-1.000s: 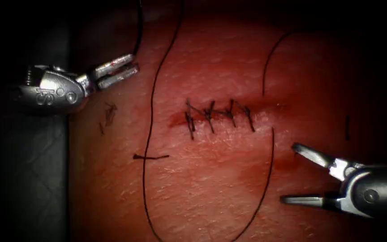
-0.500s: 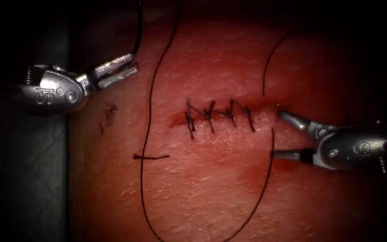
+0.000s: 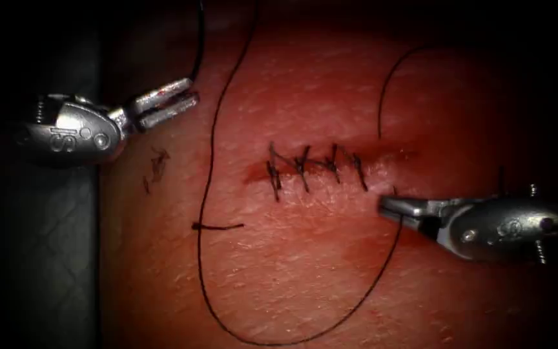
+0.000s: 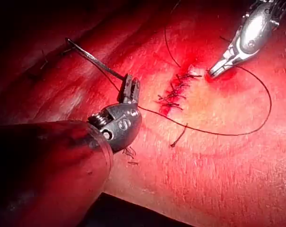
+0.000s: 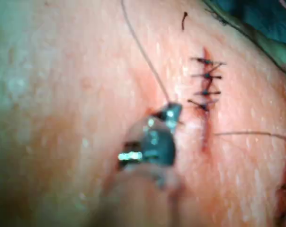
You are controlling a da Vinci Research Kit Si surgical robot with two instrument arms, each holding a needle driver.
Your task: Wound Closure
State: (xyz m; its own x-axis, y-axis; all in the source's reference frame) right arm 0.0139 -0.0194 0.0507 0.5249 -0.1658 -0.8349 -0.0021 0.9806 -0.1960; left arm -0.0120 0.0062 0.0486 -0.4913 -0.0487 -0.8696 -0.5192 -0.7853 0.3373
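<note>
Endoscope view, right claw (image 3: 387, 205) apparently clamping thread (image 3: 205, 194) beside cut (image 3: 318, 165), left claw (image 3: 185, 97) gripping needle (image 4: 93, 59).

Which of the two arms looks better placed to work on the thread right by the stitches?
The right. Its tool has its jaws shut on the thread beside the stitched cut. The left tool sits far to the cut's left, gripping the needle.
</note>
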